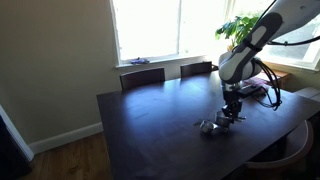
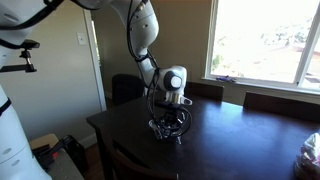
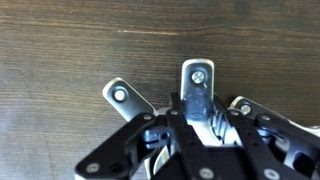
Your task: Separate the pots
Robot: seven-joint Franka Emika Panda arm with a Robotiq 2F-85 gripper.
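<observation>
Gripper (image 3: pixel 199 105) was clenched on a flat, holed pot handle (image 3: pixel 199 75) in the wrist view, with a second handle (image 3: pixel 124 96) angled out to its left above the dark wooden table (image 3: pixel 60 50). In an exterior view, two chairs (image 1: pixel 142 76) stood at the table's far edge, then the shiny silver pots (image 1: pixel 212 126) sat close together on the table, their insides too small to make out, and a leafy plant (image 1: pixel 240 28) rose by the window (image 1: pixel 150 25).

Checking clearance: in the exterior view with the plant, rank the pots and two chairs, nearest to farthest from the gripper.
1. Pots, right at the gripper.
2. Chair nearer the plant.
3. Chair farther from the plant, toward the wall.
</observation>
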